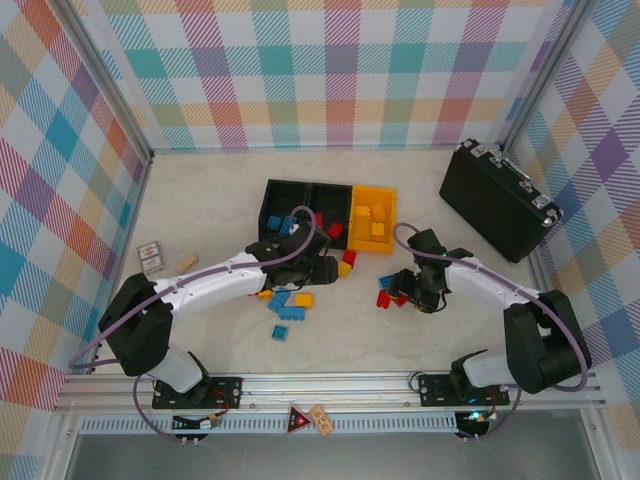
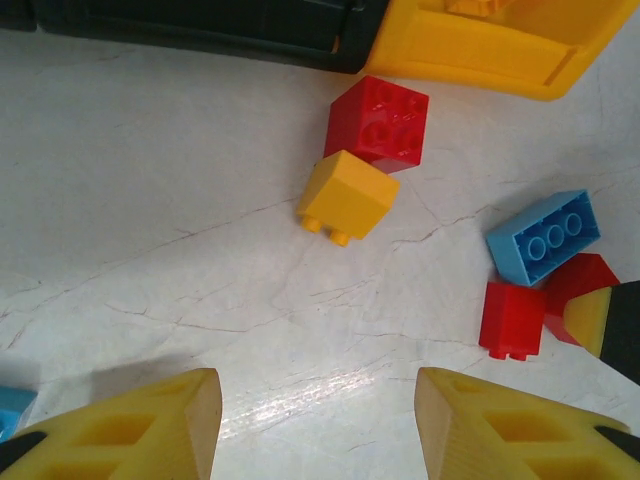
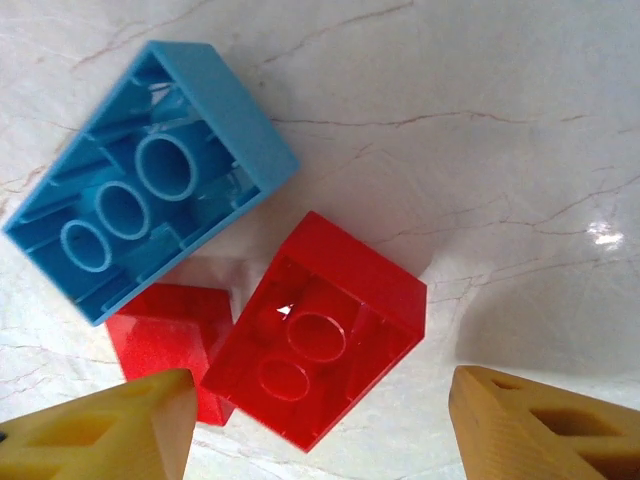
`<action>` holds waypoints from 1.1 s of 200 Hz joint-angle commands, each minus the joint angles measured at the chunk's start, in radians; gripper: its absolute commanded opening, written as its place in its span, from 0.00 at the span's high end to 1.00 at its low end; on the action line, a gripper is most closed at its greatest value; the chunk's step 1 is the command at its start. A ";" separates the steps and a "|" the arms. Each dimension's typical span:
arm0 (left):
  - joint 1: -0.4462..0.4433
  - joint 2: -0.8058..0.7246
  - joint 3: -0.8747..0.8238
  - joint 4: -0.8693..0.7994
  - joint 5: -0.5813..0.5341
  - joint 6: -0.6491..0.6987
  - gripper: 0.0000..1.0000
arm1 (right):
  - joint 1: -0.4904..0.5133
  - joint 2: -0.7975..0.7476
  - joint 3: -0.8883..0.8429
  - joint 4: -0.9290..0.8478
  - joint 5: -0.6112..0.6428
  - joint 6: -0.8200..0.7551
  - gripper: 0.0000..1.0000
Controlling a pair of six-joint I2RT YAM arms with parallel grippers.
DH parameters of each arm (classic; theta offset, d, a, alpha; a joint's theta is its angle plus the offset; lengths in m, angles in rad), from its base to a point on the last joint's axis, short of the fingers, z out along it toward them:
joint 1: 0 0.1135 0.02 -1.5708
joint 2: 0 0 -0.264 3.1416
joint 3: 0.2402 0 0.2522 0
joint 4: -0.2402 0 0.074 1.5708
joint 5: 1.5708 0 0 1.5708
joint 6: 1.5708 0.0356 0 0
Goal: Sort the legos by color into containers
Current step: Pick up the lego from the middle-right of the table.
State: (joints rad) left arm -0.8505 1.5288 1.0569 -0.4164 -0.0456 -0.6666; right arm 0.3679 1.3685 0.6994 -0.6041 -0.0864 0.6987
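Legos (image 3: 330, 290) upturned, red, blue; left end effector (image 2: 318, 395), right end effector (image 3: 322, 395) parted, empty.

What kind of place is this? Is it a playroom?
Probably a robot test booth, not a playroom: two robot arms bolted to a metal rail, checked cloth walls closing in the table, and toy bricks to sort into bins.
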 commanded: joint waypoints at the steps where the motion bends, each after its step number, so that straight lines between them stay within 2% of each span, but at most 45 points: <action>1: -0.013 -0.026 -0.022 0.035 -0.017 -0.036 0.47 | 0.006 0.021 -0.002 0.021 0.013 0.028 0.33; 67: -0.023 -0.004 -0.015 0.037 -0.010 -0.045 0.47 | 0.006 0.017 -0.002 -0.016 0.090 0.026 0.44; 109: -0.027 0.016 -0.012 0.044 -0.004 -0.051 0.47 | 0.007 -0.008 -0.004 -0.037 0.118 0.003 0.68; 124: -0.028 0.021 -0.013 0.046 -0.003 -0.055 0.47 | 0.006 -0.006 -0.001 -0.045 0.124 -0.002 0.74; 183: -0.035 -0.002 -0.031 0.046 -0.026 -0.078 0.47 | 0.006 -0.093 0.036 -0.128 0.157 -0.028 0.75; 220: -0.035 -0.056 -0.089 0.027 -0.093 -0.136 0.46 | 0.011 -0.131 0.112 -0.154 0.106 -0.060 0.75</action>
State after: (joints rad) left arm -0.8703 1.5272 1.0080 -0.3740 -0.0761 -0.7494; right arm 0.3687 1.2583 0.7403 -0.7166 0.0448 0.6727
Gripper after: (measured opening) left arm 0.535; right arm 0.282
